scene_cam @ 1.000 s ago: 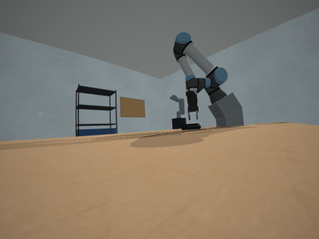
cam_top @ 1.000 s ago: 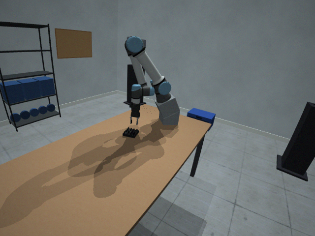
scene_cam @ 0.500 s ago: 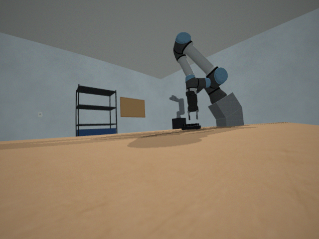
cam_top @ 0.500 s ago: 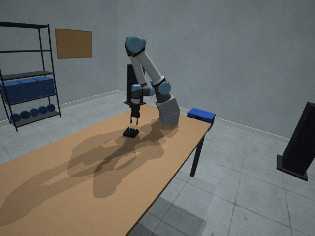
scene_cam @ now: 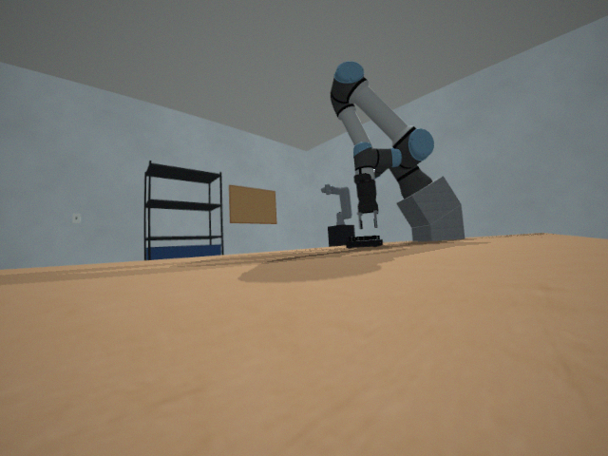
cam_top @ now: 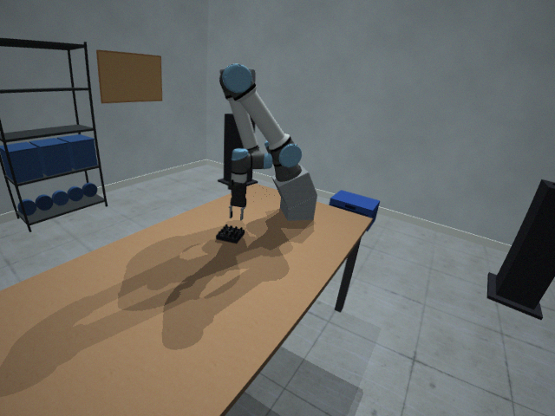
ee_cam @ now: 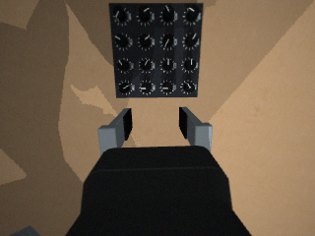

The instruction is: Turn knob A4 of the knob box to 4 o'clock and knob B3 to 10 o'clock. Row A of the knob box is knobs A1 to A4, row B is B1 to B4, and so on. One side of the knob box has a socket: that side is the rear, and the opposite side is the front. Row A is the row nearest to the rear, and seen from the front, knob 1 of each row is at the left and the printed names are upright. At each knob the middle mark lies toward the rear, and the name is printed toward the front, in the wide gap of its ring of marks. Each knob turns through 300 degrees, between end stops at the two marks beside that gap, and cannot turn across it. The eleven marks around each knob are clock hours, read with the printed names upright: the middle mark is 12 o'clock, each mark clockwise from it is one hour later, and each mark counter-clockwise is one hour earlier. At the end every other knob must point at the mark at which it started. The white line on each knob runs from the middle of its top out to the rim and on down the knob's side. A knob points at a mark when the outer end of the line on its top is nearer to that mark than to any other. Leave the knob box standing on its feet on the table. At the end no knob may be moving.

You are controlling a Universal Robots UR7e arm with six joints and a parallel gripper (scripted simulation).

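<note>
Two fingers of my claw (cam_top: 236, 218) (scene_cam: 368, 227) (ee_cam: 156, 123) were spread wide above the desk (cam_top: 134, 322) (scene_cam: 304, 343) (ee_cam: 261, 133), near the knob box (cam_top: 230, 234) (scene_cam: 364, 241) (ee_cam: 157, 53), which stood just beside their reach, presumably so that I could choose a knob before descending.

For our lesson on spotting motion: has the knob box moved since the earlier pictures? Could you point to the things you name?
No. In the top view, the knob box (cam_top: 230, 234) (scene_cam: 364, 241) (ee_cam: 157, 53) keeps its place on the table, relative to the grey pedestal (cam_top: 297, 195) (scene_cam: 438, 208).
</note>
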